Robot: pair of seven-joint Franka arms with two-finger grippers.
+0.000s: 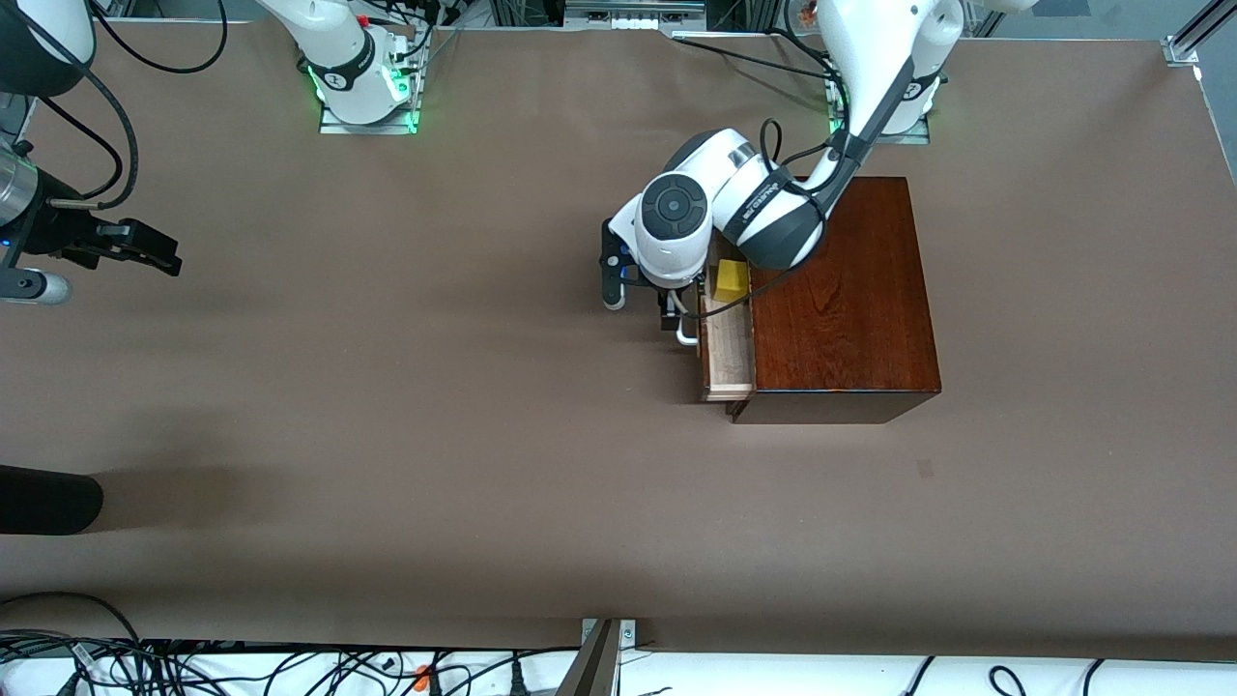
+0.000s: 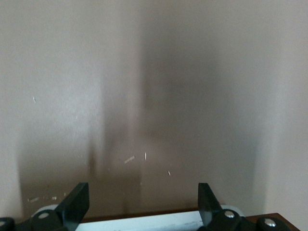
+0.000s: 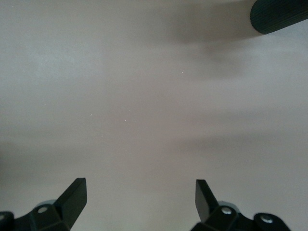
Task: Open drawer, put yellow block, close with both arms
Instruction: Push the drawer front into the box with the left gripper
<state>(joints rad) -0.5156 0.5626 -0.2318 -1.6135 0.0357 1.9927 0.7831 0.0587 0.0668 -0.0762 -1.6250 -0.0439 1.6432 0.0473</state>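
Note:
The dark mahogany box (image 1: 841, 300) stands toward the left arm's end of the table. Its drawer (image 1: 730, 358) is pulled partly out, showing the pale wood tray. The yellow block (image 1: 731, 280) lies in the tray, partly under the left arm's wrist. The white loop handle (image 1: 686, 335) shows on the drawer's front, and in the left wrist view (image 2: 144, 222). My left gripper (image 1: 640, 295) is open and empty, low in front of the drawer, its fingers (image 2: 77, 202) apart on either side of the handle. My right gripper (image 1: 145, 246) waits open and empty (image 3: 139, 197) over the table at the right arm's end.
A black rounded object (image 1: 48, 503) juts in at the table's edge at the right arm's end, nearer to the front camera; it also shows in the right wrist view (image 3: 279, 14). Brown table (image 1: 435, 406) stretches between the two grippers. Cables lie along the near edge.

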